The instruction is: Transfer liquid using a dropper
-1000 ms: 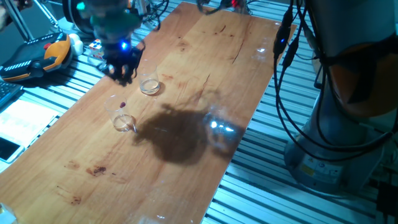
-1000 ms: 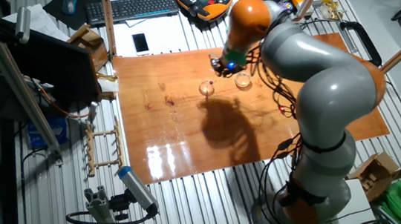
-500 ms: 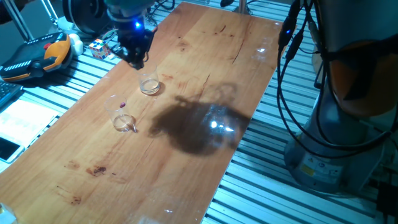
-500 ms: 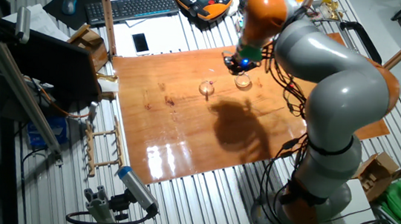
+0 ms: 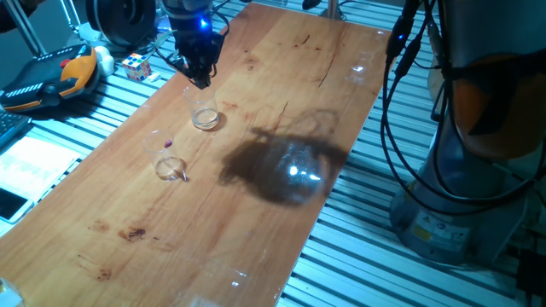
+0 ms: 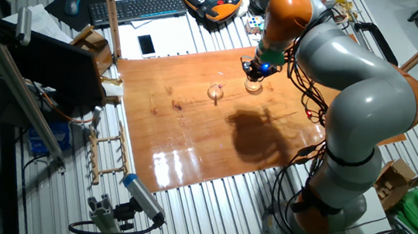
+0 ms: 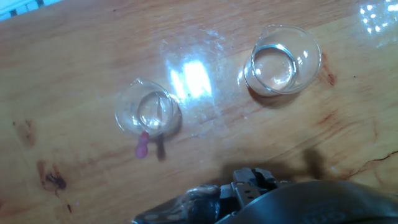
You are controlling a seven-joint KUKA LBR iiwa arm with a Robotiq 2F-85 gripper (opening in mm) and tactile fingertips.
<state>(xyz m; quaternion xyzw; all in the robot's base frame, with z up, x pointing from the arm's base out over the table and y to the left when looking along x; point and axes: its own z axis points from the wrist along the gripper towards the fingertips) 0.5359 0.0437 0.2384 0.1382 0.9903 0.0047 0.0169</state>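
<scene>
The black 2-finger pincer [image 5: 200, 78] hangs above the long wooden bench [image 5: 281, 68], just in front of a small clear glass cup [image 5: 205, 117] that stands near the bench's edge. Whether its fingers are spread or pressed together cannot be told; it carries nothing visible. A 2nd small clear glass cup [image 7: 147, 112] stands well apart from the pincer, and the thin, nearly transparent dropper with a magenta bulb [image 7: 142, 148] leans in it, bulb end out over the rim. A shallow layer of clear liquid [image 7: 274, 67] glints in the cup nearer the pincer.
</scene>
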